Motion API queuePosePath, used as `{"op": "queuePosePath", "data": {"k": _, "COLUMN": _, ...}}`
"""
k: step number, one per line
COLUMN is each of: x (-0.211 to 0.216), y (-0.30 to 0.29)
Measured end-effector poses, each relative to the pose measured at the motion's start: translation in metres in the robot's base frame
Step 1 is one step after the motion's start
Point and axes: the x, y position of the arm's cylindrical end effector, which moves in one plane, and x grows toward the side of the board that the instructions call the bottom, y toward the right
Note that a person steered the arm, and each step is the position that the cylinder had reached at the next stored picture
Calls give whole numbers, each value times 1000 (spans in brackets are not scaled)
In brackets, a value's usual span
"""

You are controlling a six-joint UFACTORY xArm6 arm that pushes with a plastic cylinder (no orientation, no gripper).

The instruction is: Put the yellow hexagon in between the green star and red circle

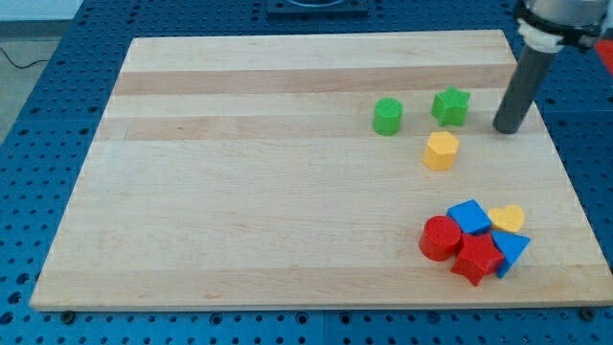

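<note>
The yellow hexagon (441, 150) lies on the wooden board right of centre. The green star (450, 105) sits just above it and a little to the right. The red circle (441, 238) lies lower down, at the left of a cluster near the view's bottom right. My tip (508, 129) rests on the board to the right of the green star, apart from it, and up and to the right of the yellow hexagon.
A green round block (388, 116) sits left of the star. The cluster beside the red circle holds a blue cube (470, 217), a yellow block (508, 218), a red star (477, 259) and a blue triangle (512, 251). The board's right edge (556, 163) is near my tip.
</note>
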Motion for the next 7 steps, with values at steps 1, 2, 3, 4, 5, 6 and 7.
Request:
{"op": "queuePosePath", "data": {"k": 1, "x": -22, "y": -24}}
{"op": "queuePosePath", "data": {"k": 2, "x": -26, "y": -97}}
{"op": "queuePosePath", "data": {"k": 3, "x": -26, "y": -174}}
{"op": "queuePosePath", "data": {"k": 4, "x": -26, "y": -179}}
{"op": "queuePosePath", "data": {"k": 5, "x": -27, "y": -122}}
{"op": "queuePosePath", "data": {"k": 6, "x": -28, "y": -51}}
{"op": "queuePosePath", "data": {"k": 7, "x": -13, "y": -48}}
